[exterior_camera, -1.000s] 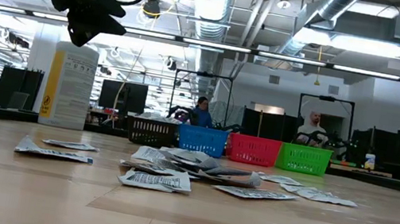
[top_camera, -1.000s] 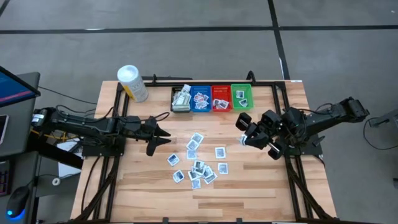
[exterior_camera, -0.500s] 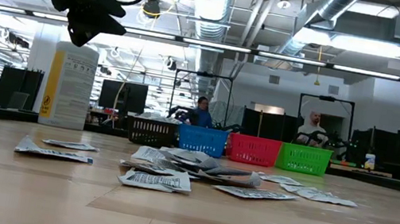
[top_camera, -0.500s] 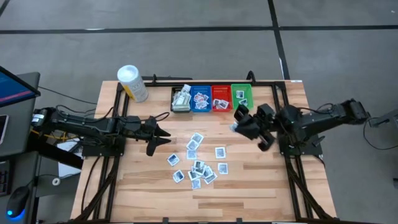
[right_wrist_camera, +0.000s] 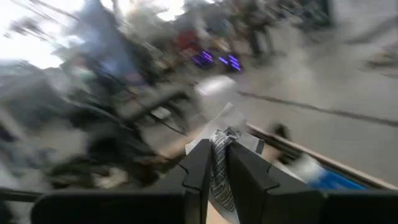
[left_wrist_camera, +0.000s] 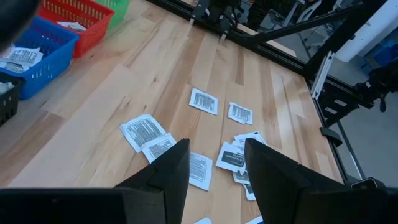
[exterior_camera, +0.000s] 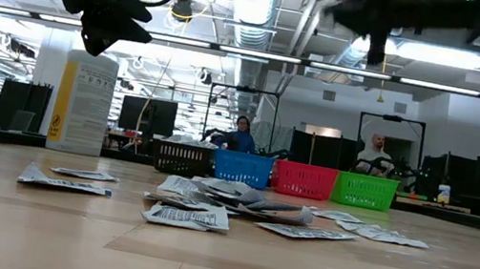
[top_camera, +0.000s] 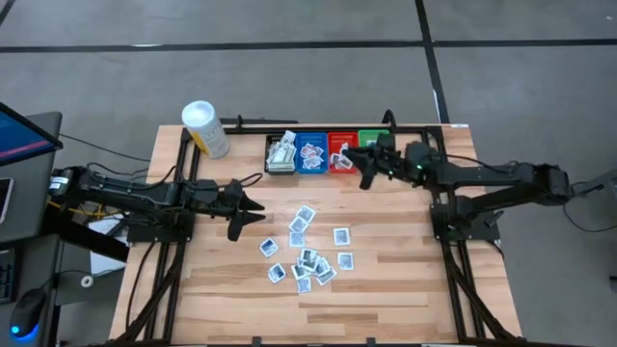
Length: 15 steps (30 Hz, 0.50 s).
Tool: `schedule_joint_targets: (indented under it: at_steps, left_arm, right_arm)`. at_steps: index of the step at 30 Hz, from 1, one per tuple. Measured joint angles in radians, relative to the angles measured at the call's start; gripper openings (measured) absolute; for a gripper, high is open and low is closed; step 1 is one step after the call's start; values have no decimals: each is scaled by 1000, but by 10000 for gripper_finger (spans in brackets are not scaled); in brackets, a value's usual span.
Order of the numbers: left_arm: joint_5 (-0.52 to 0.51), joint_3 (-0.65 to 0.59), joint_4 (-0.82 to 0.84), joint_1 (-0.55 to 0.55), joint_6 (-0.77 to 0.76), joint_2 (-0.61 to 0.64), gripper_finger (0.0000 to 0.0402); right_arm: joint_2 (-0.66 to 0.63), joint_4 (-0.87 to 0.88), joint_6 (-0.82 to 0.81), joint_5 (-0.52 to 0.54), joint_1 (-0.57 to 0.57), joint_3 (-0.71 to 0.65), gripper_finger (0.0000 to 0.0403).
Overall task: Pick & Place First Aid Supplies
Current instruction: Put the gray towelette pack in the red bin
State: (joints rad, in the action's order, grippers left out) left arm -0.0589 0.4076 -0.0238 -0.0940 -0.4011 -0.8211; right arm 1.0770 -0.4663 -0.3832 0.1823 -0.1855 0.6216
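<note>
Several first aid supplies lie as small white packets in a loose pile (top_camera: 307, 255) mid-table; the pile also shows in the low view (exterior_camera: 211, 198) and in the left wrist view (left_wrist_camera: 205, 102). More packets lie in the bins at the far edge. My right gripper (top_camera: 366, 172) hangs above the red bin (top_camera: 341, 154) and green bin (top_camera: 376, 146), shut on one packet (right_wrist_camera: 219, 152). It shows high in the low view (exterior_camera: 373, 25). My left gripper (top_camera: 253, 207) hovers open left of the pile, its fingers (left_wrist_camera: 177, 168) clear of everything. My right gripper pinches one white packet between its two fingers, and the packet's free edge (right_wrist_camera: 227, 121) sticks out past the fingertips. The fingers lie about level, reaching in from the table's right. The packet is lifted clear of table and bins.
Black (top_camera: 281, 154), blue (top_camera: 310, 152), red and green bins stand in a row at the far edge. A white tub with a yellow label (top_camera: 204, 128) stands at the far left. Bare wood lies near the front edge (top_camera: 386, 299). People sit in the room behind (exterior_camera: 242, 133).
My right gripper has swung from right of the pile toward the table's far edge and the bins, tipping up to about level, with the packet still between its fingers. It now shows at the top of the low view.
</note>
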Motion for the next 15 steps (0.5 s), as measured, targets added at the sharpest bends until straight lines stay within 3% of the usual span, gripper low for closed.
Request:
schedule_joint_targets:
  at_steps: [15]
  left_arm:
    - [-134,0,0,20,21,0,154]
  right_arm:
    - [265,135,1,-62,-228,0,47]
